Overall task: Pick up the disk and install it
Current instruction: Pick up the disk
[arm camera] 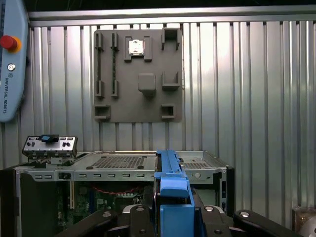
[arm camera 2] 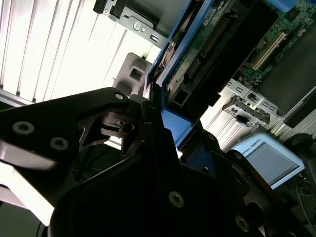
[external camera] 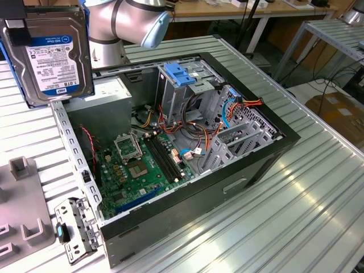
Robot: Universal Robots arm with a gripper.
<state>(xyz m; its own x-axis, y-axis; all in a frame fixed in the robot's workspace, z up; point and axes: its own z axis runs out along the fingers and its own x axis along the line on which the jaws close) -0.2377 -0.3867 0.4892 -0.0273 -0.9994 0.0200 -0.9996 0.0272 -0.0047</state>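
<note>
The disk (external camera: 54, 57) hangs in the air at the exterior view's upper left, label side showing, above and to the left of the open computer case (external camera: 267, 165). My gripper (external camera: 17, 34) is shut on its edge. In the second wrist view the black fingers (arm camera 2: 148, 128) clamp the disk's blue side rail, and the disk (arm camera 2: 212, 44) shows its green circuit-board underside beyond my gripper (arm camera 2: 163, 118). The first wrist view has the disk's blue rail (arm camera: 170, 182) standing between the fingers of my gripper (arm camera: 173, 212), above the case.
Inside the case lie a motherboard (external camera: 142, 165), loose cables and a drive cage with a light-blue latch (external camera: 179, 74). A grey fixture plate (arm camera: 138, 74) and a small metal panel (external camera: 77, 227) lie on the ribbed table beside it. A teach pendant (arm camera: 10, 59) lies farther off.
</note>
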